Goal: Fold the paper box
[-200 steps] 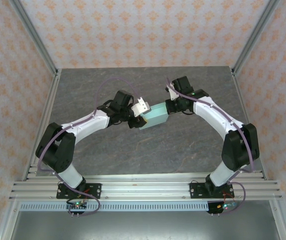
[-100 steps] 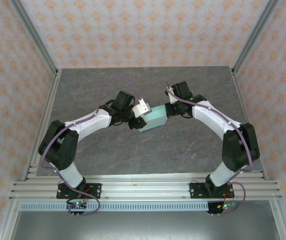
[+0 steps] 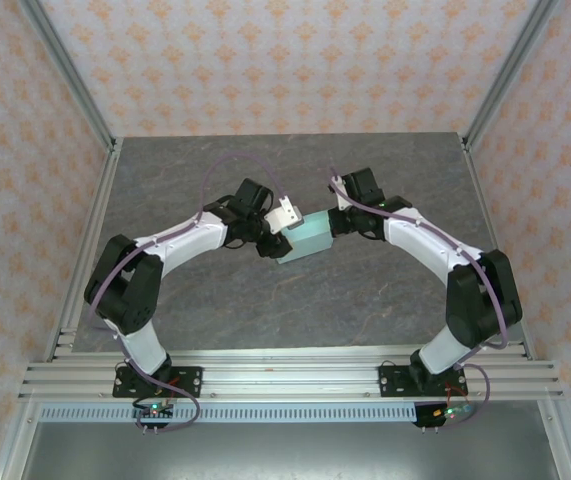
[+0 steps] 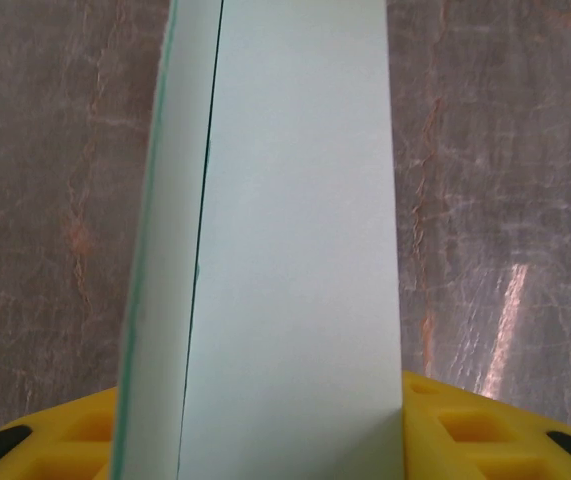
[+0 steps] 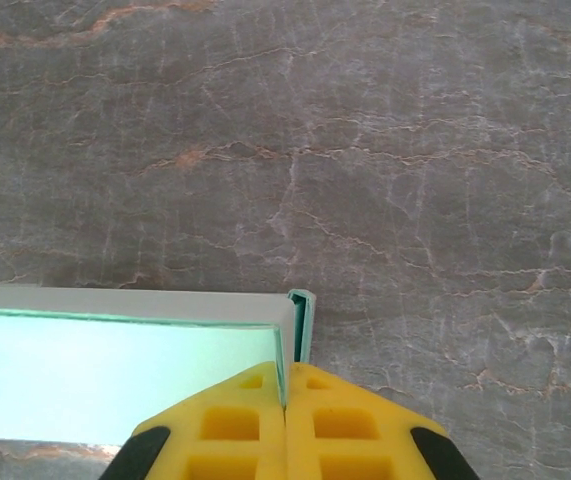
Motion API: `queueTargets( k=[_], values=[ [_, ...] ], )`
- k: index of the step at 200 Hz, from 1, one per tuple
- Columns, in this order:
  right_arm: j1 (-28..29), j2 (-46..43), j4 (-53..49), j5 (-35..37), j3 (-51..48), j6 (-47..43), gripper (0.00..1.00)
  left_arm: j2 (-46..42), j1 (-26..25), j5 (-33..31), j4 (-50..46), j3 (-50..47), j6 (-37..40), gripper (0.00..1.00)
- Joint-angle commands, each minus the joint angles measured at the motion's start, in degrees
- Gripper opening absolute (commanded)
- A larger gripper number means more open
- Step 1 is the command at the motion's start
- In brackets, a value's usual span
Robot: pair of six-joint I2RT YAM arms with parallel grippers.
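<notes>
The paper box (image 3: 306, 238), a pale mint flat rectangular box, hangs above the middle of the table between both grippers. My left gripper (image 3: 279, 240) is at its left end. In the left wrist view the box (image 4: 285, 250) stands upright and spans the gap between the yellow fingers (image 4: 465, 425), with my left gripper (image 4: 265, 445) half open around its sides. My right gripper (image 3: 334, 222) is at the box's right end. In the right wrist view the box (image 5: 115, 365) runs off to the left, and my right gripper (image 5: 285, 385) is shut on a thin wall at the box's corner.
The grey marbled table (image 3: 365, 290) lies under the box. Metal frame posts (image 3: 70, 95) and patterned walls close in the sides and back. The arms' bases sit on the rail (image 3: 285, 380) at the near edge.
Both arms have shifted a little, the right wrist sinking slightly. The box stays between the two grippers in nearly the same place.
</notes>
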Motion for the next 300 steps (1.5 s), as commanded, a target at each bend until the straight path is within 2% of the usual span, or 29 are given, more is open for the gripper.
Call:
queueTargets(
  k=[1, 88, 145, 196, 300],
  values=[
    [0.84, -1.4, -2.8, 0.59, -0.85, 1.82, 0.0, 0.89, 0.49, -4.79, -2.98, 1.05, -0.36, 0.5],
    [2.99, -0.67, -2.01, 2.96, -1.29, 5.92, 0.0, 1.29, 0.42, -5.36, -2.74, 1.78, -2.27, 0.57],
    [5.89, -0.01, -2.53, 5.5, -0.33, 10.34, 0.0, 2.25, 0.45, -5.84, -3.0, 2.52, -3.71, 0.53],
    [6.12, 0.18, -3.06, 6.58, 0.21, 12.04, 0.0, 2.87, 0.32, -6.67, -3.06, 2.85, -3.98, 0.51],
    [6.77, -1.78, 2.65, 7.94, -7.0, 10.99, 0.0, 2.61, 0.38, -8.22, -2.69, 2.7, -4.58, 0.51]
  ],
)
